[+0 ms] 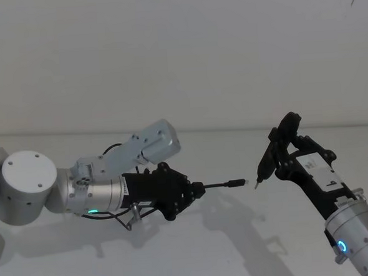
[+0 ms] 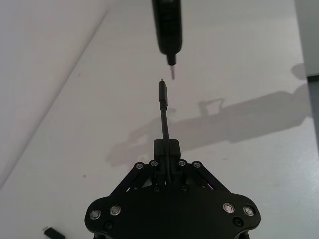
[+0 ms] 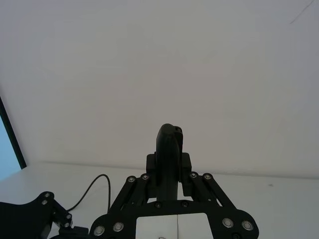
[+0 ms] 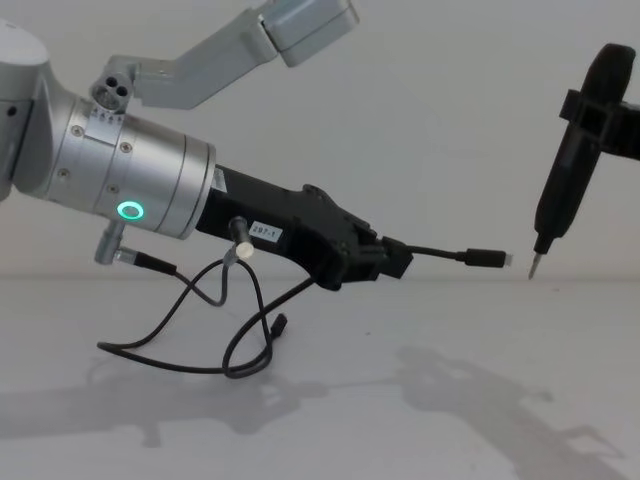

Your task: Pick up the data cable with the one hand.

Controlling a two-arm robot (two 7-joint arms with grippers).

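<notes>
left gripper [image 4: 390,258] is out over the table [image 4: 420,430], jaws closed tight on the data cable [image 4: 440,252] just behind one plug; the short stub pokes straight forward, plug in free air; the rest of the cord droops under the wrist in a loose loop (can't tell if the lowest bend touches the surface); just past the plug, not touching it, hangs the tip of a pen-like tool [image 4: 562,190], clamped in the right gripper [image 1: 278,159], raised on the right; judgement: grasp looks made, lift is the step in hand; next move calls for raising the left arm steadily until the slack clears the table, with a firm grip and the plug clear of the tool tip
</notes>
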